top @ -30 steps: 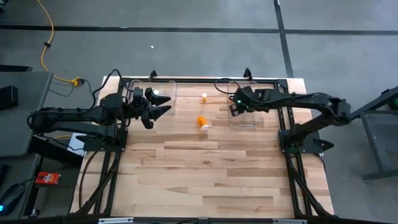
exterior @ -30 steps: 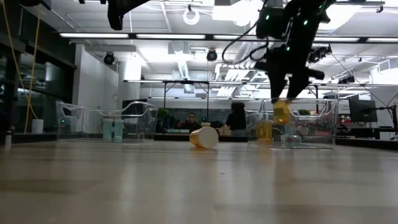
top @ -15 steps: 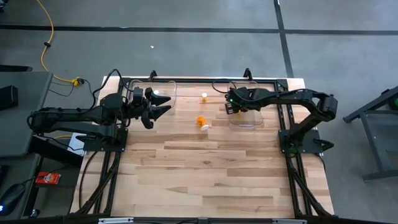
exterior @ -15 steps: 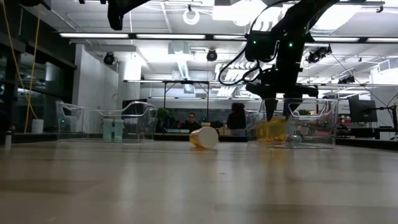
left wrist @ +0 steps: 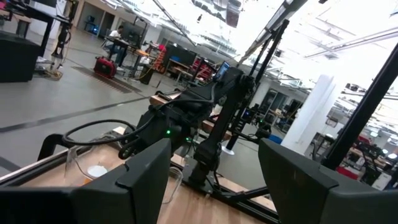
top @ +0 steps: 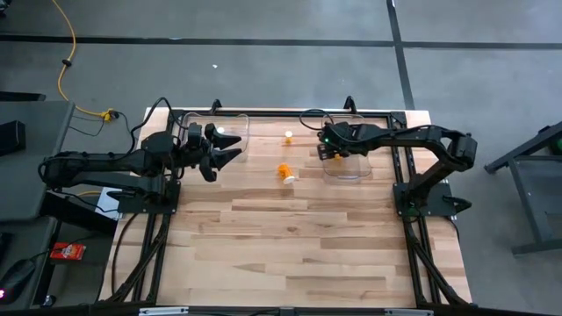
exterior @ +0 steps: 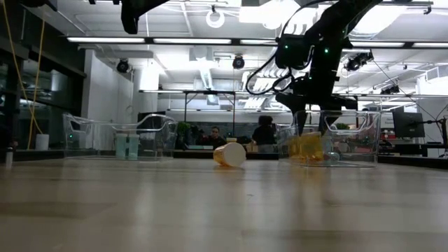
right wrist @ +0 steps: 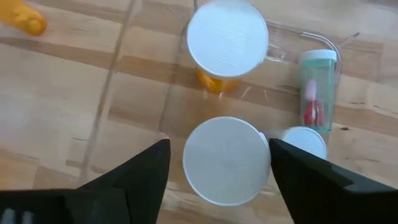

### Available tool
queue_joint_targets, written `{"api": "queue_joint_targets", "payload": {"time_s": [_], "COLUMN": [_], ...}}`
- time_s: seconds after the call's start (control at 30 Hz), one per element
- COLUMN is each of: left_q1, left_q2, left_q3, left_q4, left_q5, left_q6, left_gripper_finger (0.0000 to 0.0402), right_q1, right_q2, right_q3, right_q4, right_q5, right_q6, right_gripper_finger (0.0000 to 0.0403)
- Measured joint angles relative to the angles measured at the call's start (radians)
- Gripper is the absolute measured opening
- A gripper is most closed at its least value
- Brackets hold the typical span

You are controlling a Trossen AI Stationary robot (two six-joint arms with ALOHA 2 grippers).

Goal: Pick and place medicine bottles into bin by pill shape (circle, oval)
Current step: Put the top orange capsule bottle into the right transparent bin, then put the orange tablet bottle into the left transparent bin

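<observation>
Currently my right gripper (right wrist: 217,163) hangs over the clear bin (top: 351,162) near the counter's (top: 307,246) far right edge, fingers spread and empty; a white-capped bottle (right wrist: 227,160) stands directly beneath, between them. My left gripper (top: 221,151) waits open above the far-left bin (top: 230,132).

Orange medicine bottles (top: 286,172), white caps (right wrist: 227,38), pale wood table (top: 299,237)

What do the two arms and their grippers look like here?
Both are dark, slender jointed arms with black cables looped alongside. The left gripper ends in two pointed black fingers. The right gripper carries a small green light at its wrist; its fingers are flat, black and wedge-shaped.
</observation>
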State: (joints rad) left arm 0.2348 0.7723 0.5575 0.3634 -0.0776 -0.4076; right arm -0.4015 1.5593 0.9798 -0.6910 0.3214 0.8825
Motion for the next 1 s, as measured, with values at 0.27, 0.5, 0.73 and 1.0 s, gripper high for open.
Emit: {"api": "queue_joint_targets", "payload": {"time_s": [0.27, 0.5, 0.73, 1.0], "left_q1": [0.0, 0.0, 0.0, 0.0], "left_q2": [0.0, 0.0, 0.0, 0.0], "left_q3": [0.0, 0.0, 0.0, 0.0], "left_q4": [0.0, -0.003, -0.007, -0.008], "left_q5": [-0.01, -0.014, -0.035, -0.041], "left_q6": [0.0, 0.0, 0.0, 0.0], "left_gripper_finger": [0.0231, 0.0231, 0.0231, 0.0231], "right_q1": [-0.003, 0.015, 0.139, 0.295], "right_q2": [-0.083, -0.305, -0.451, -0.438], "right_q3": [0.0, 0.001, -0.054, -0.218], "right_q4": [0.025, 0.017, 0.297, 1.001], "right_q5": [-0.01, 0.054, 0.004, -0.176], "right_q6": [-0.12, -0.213, -0.295, -0.433], "right_gripper_finger": [0.0278, 0.0279, 0.0279, 0.028]}}
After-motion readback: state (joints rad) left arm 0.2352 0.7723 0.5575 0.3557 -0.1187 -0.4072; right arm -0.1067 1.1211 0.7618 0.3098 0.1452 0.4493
